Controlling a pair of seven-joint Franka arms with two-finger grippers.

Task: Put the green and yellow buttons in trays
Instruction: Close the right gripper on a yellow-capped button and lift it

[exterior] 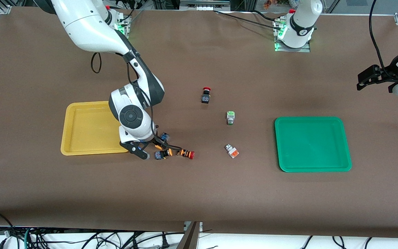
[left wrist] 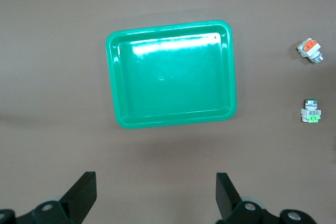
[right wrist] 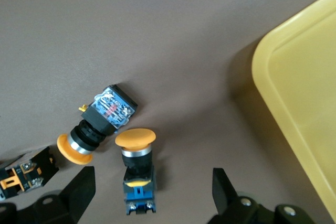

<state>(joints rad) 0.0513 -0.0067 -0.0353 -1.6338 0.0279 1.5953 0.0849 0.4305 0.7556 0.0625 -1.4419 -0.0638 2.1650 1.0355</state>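
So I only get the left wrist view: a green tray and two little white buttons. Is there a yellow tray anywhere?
Observer: Yes, a yellow tray lies toward the right arm's end of the table.
Operator: What's the other arm doing?
Observer: The right gripper is low beside that tray, fingers open over two yellow-capped buttons.
Operator: Any other buttons?
Observer: A red-capped button with an orange-striped body lies beside those two. A red mushroom-capped button lies farther from the front camera.
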